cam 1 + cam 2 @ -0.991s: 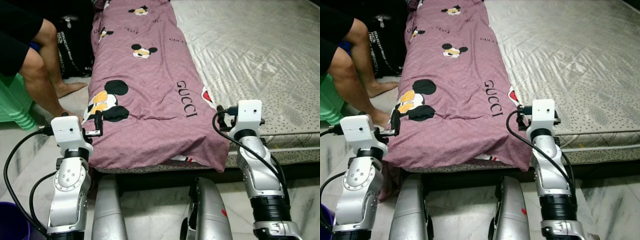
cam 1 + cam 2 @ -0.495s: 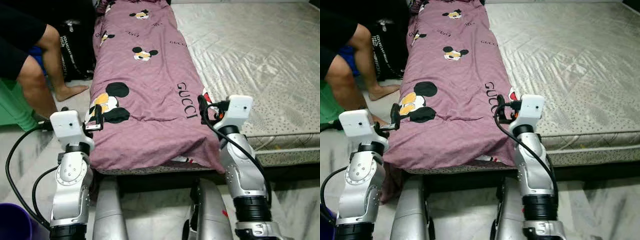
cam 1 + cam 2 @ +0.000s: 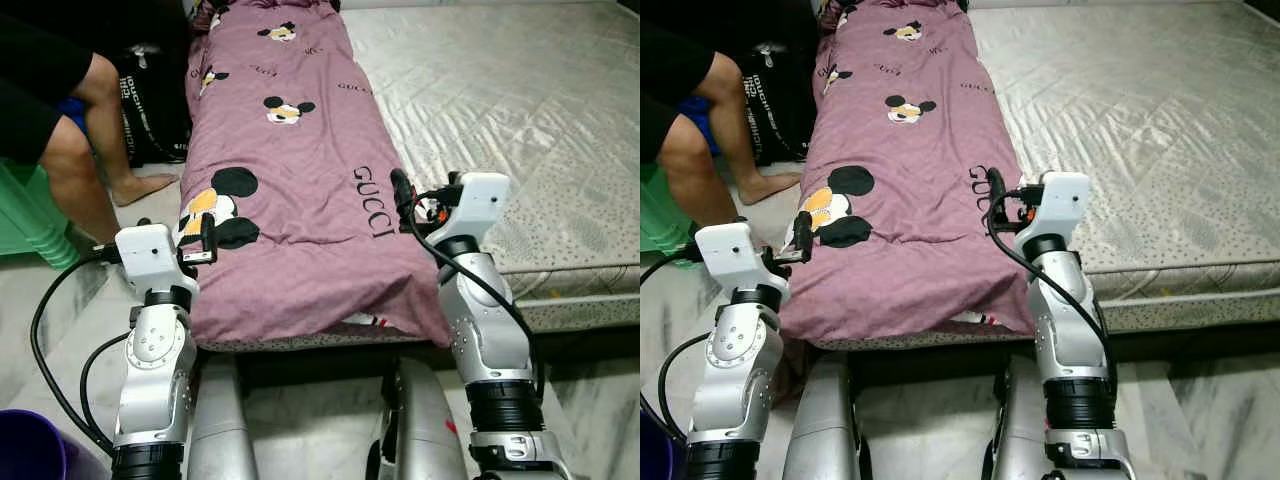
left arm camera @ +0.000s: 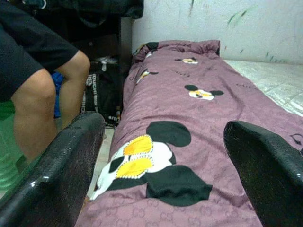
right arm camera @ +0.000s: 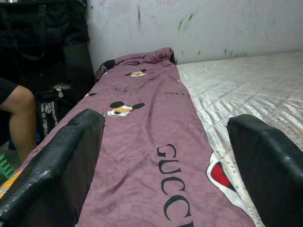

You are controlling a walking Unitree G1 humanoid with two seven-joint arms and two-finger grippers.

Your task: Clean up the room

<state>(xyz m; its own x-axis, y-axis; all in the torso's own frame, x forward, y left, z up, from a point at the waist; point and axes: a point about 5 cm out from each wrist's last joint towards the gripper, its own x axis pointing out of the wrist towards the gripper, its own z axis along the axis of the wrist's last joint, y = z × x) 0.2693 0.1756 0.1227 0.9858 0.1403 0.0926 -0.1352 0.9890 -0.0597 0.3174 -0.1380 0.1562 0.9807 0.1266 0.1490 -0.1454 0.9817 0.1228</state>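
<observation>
A mauve blanket (image 3: 290,150) printed with cartoon mice and "GUCCI" lies folded in a long strip along the left side of a bare grey mattress (image 3: 520,110). My left gripper (image 3: 205,238) hovers at the blanket's near left corner, by the large mouse print. It is open, and the left wrist view shows its fingers (image 4: 61,170) wide apart with the blanket beyond them. My right gripper (image 3: 402,200) is over the blanket's near right edge beside the lettering. It is open too, with nothing between its fingers (image 5: 61,165).
A person sits at the left, bare legs (image 3: 70,150) on the floor by a green plastic stool (image 3: 25,215). A black bag (image 3: 150,100) stands against the bed beyond them. A purple bucket (image 3: 30,445) sits at the lower left. My own legs (image 3: 215,420) face the bed's near edge.
My right gripper has swung left from the bare mattress onto the blanket's right edge. The left arm has shifted slightly right toward the blanket. The camera moved a little.
</observation>
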